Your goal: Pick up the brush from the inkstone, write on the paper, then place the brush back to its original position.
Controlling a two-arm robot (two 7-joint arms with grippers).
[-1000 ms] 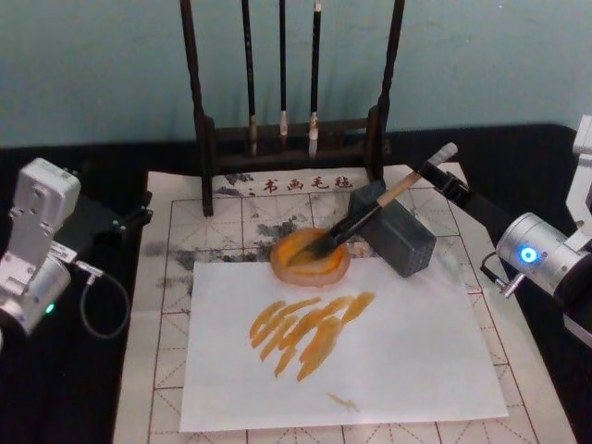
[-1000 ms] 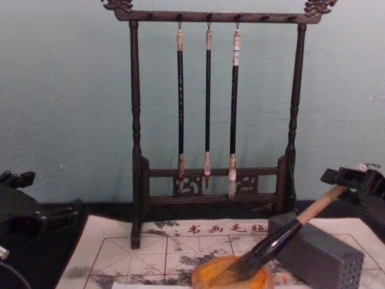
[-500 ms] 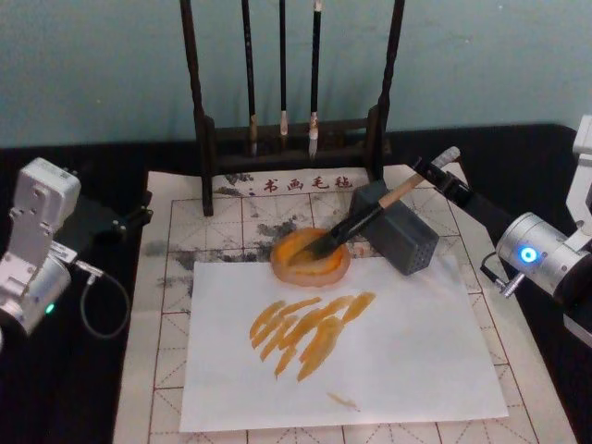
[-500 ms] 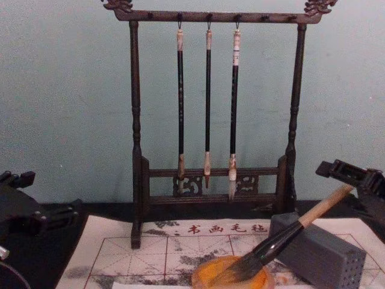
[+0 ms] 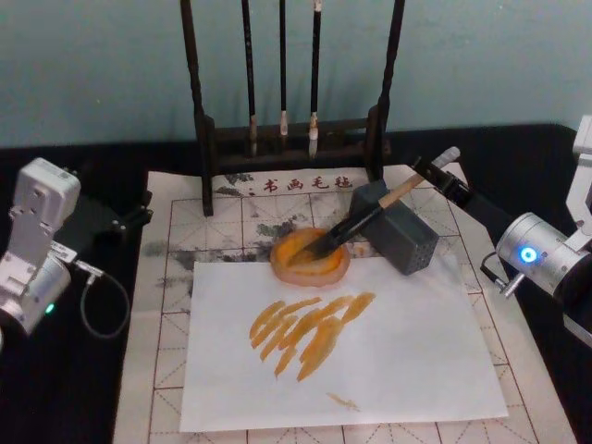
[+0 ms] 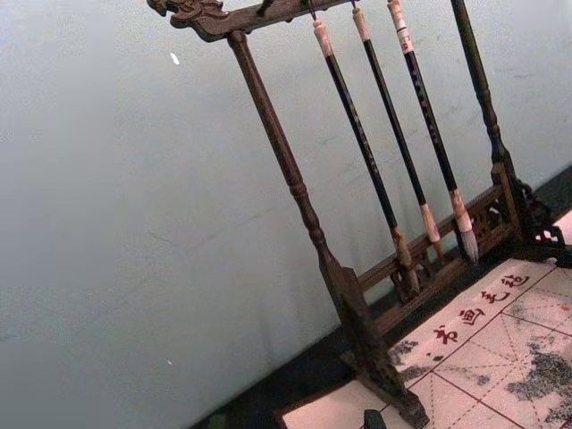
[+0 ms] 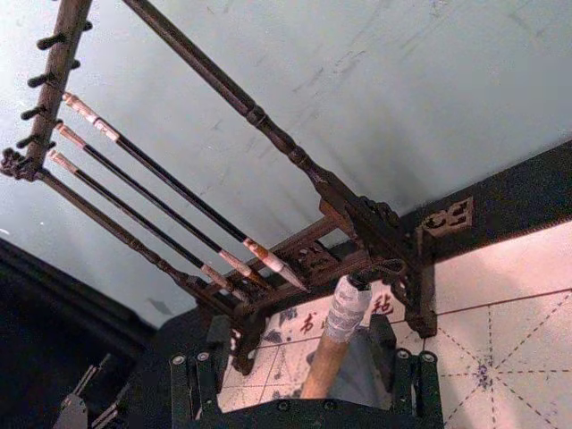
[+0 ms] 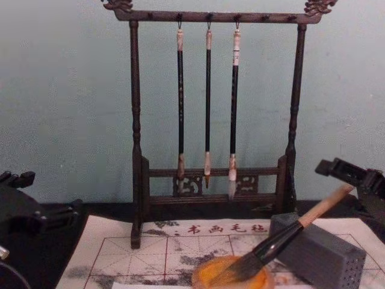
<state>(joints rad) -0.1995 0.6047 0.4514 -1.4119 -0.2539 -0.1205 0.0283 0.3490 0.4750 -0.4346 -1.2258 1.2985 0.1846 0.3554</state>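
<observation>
head view: large calligraphy brush with pale wooden handle and dark bristle tuft lying at a slant, tuft down in the round orange inkstone dish, handle propped across the grey perforated block, whitish end pointing up and out to the robot's right. right gripper sitting at that whitish end, far nearer than the left gripper, parked well apart at the left edge of the grid-lined felt mat with red characters. plain white sheet of paper below the dish, already marked with orange strokes.

left wrist view: dark carved wooden brush rack with three thin black hanging brushes against a pale wall; a corner of the mat beneath.

right wrist view: handle seen end-on, whitish tip between the two black fingers, open either side with a gap showing, nothing clamped.

chest view: brush's long axis rising from the dish at lower centre toward the right gripper at the right edge, fingers spread about the handle's top without closing on it.

judged from strokes on the sheet and brush resting on dish and block: writing seemingly done and brush set back. next move likely a straight withdrawal along the handle's axis, clear of the tip.
</observation>
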